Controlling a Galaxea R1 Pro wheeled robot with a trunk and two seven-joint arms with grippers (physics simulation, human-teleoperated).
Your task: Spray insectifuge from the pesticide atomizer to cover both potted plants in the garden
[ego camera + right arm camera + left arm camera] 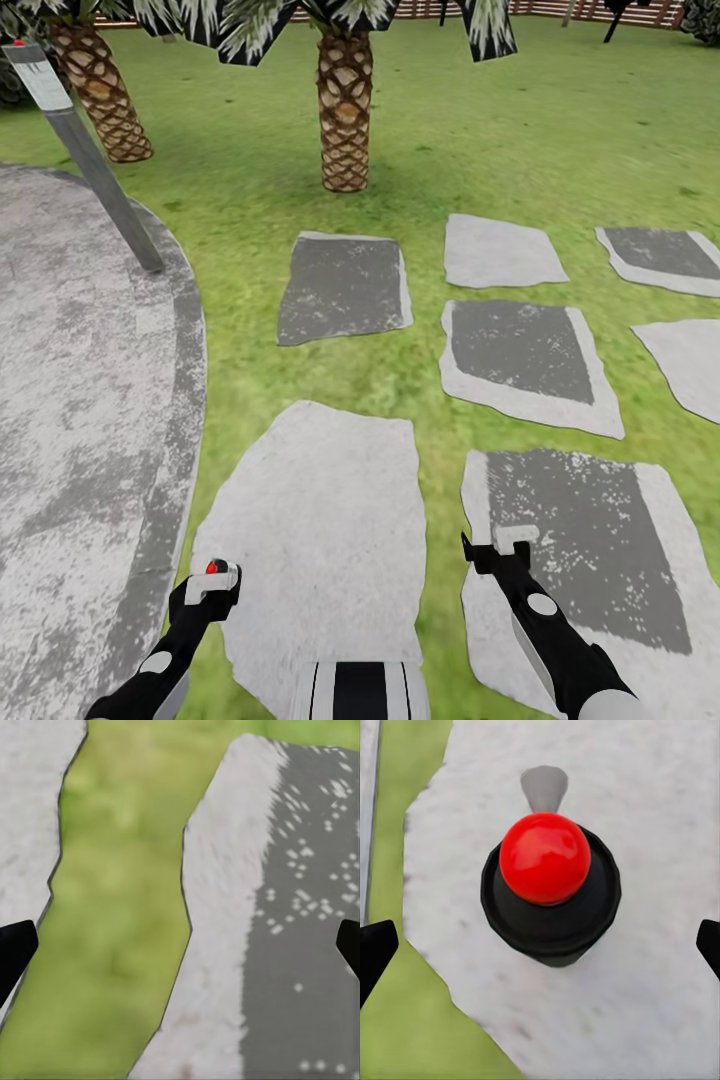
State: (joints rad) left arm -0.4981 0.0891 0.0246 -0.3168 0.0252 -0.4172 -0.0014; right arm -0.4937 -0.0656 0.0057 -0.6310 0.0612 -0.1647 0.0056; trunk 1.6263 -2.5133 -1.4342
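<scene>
The pesticide atomizer (547,881) appears from above in the left wrist view as a dark round body with a red ball on top, standing over a pale stepping stone (645,795). My left gripper (540,945) is open, its dark fingertips (373,952) wide apart on either side of the bottle and clear of it. In the head view the red top (213,567) peeks out at the left gripper (212,582), low over the large pale stone (320,520). My right gripper (512,542) is open and empty above grass and a stone edge (225,907). The potted plants are out of view.
A grey paved circle (80,400) lies to the left, with a leaning grey bollard lamp (95,165) at its rim. Two scaly palms (344,110) (98,95) stand ahead. Several stepping stones (520,350) spread over the lawn to the right; a wooden fence (560,8) runs behind.
</scene>
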